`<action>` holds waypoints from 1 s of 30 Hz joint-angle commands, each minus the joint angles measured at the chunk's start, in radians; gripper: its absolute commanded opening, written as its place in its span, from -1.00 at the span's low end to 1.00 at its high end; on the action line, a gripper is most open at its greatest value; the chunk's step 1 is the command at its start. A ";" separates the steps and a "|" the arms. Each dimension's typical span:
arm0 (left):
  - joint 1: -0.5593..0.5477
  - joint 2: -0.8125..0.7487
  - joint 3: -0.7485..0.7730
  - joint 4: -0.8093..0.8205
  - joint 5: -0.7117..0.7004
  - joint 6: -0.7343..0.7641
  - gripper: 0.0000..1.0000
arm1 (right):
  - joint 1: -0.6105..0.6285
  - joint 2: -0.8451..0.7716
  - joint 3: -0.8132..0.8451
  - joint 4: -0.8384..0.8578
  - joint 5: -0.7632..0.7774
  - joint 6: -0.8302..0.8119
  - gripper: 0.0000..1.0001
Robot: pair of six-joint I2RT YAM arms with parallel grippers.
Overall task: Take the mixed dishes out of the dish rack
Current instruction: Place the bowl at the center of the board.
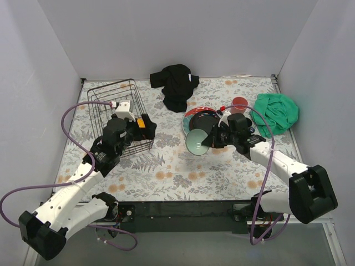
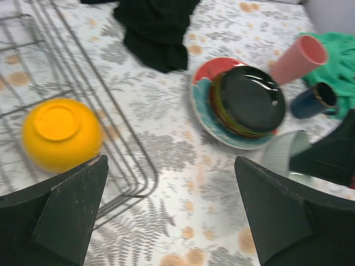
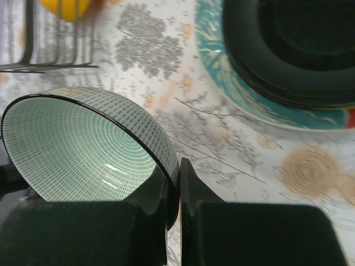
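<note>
**White bowl (image 3: 83, 149) pinched at rim; orange bowl (image 2: 62, 133) in dish rack (image 1: 119, 91)**

White bowl, green-lined, tilted on edge, rim clamped between right fingers (image 3: 150, 194), just beside plate stack (image 2: 252, 100) on the surface. Orange bowl bottom-up inside dish rack. Left fingers (image 2: 72, 210) spread wide, holding nothing, over the rack's edge. Pink cup (image 2: 299, 58) and blue mug (image 2: 313, 100) beyond the plates.

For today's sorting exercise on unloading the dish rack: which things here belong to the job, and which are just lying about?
Job: dish rack, yellow bowl, pale green bowl, stacked plates, pink cup, dark blue mug.
Lying about: black cloth, green cloth.
</note>
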 commanded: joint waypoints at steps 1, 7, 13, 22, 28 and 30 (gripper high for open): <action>0.002 -0.028 0.014 -0.066 -0.218 0.162 0.96 | -0.005 -0.050 0.106 -0.298 0.195 -0.120 -0.97; 0.002 -0.039 -0.044 -0.026 -0.295 0.194 0.96 | -0.017 -0.057 0.101 -0.450 0.302 -0.145 -0.97; 0.002 -0.038 -0.104 0.009 -0.298 0.188 0.96 | -0.045 -0.022 0.089 -0.452 0.322 -0.136 -0.97; 0.002 -0.058 -0.131 0.012 -0.299 0.184 0.96 | -0.055 0.056 0.109 -0.478 0.384 -0.137 -0.83; 0.002 -0.038 -0.133 0.012 -0.293 0.184 0.96 | -0.055 0.062 0.109 -0.473 0.370 -0.139 -0.39; 0.002 -0.029 -0.133 0.015 -0.292 0.182 0.96 | -0.057 0.051 0.112 -0.473 0.381 -0.140 -0.14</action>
